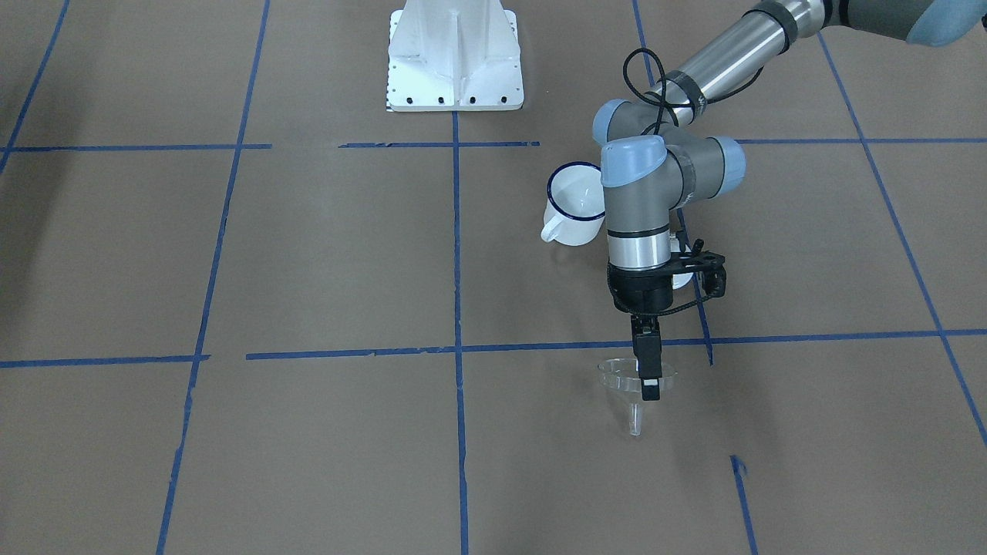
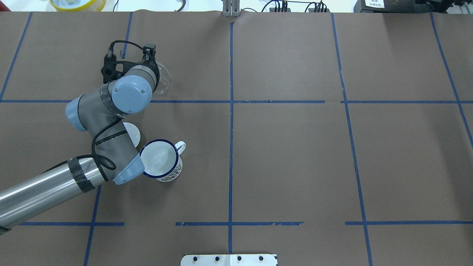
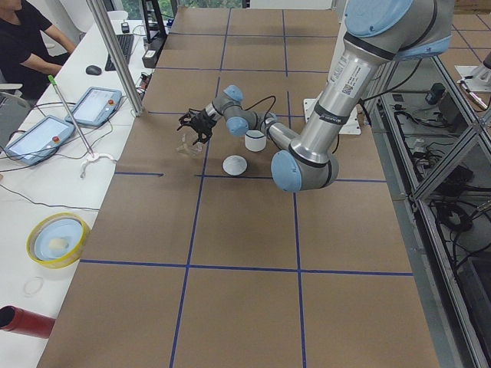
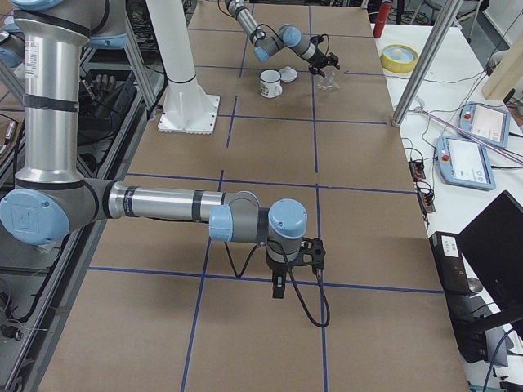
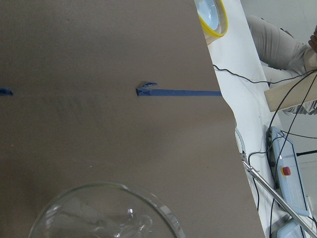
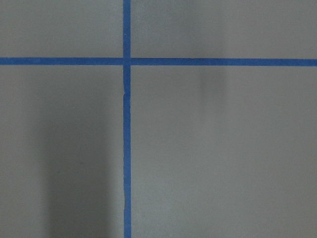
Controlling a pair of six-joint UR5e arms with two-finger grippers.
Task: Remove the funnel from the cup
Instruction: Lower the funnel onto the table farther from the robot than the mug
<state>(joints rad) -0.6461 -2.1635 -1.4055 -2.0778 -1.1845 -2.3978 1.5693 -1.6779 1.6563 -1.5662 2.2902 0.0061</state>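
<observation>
The clear funnel (image 1: 621, 375) lies on the table, out of the cup and on the far side of the blue tape line from it. My left gripper (image 1: 650, 385) points down and is open. The funnel also shows past my wrist in the overhead view (image 2: 164, 79) and at the bottom of the left wrist view (image 5: 106, 213). The cup (image 1: 574, 202), a white mug with a dark blue rim (image 2: 159, 158), stands empty beside my left forearm. My right gripper (image 4: 278, 290) hovers over bare table far from both; I cannot tell whether it is open.
A white round lid (image 2: 133, 133) lies on the table beside the mug, partly under my left arm. The white robot base (image 1: 455, 62) stands at the table's near edge. A yellow-rimmed bowl (image 5: 212, 15) sits beyond the brown table's far edge.
</observation>
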